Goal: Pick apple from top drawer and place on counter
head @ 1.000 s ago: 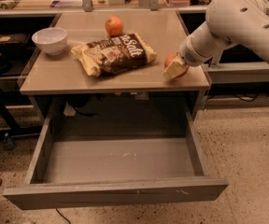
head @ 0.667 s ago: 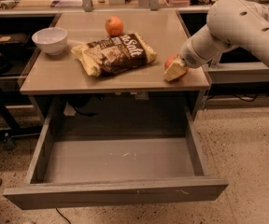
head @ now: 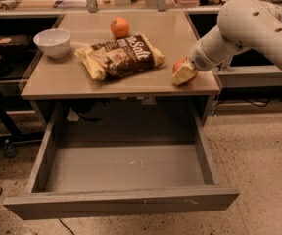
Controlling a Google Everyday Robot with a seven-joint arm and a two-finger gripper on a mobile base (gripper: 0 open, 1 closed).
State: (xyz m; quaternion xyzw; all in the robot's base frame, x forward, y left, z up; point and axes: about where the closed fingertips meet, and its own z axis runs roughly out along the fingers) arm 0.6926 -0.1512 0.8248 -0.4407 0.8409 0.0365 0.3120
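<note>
Placing step: the gripper (head: 183, 74) is opening around the apple (head: 179, 63), the counter (head: 82, 80) just beneath it, the top drawer (head: 124, 168) open below-left. Next — finish the release, lift clear.

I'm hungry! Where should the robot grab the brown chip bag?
Come from above, pinch the crinkly brown chip bag at its yellowish left end: it lies flat on the tan counter. The gripper is at the counter's front right corner, by the red apple.
</note>
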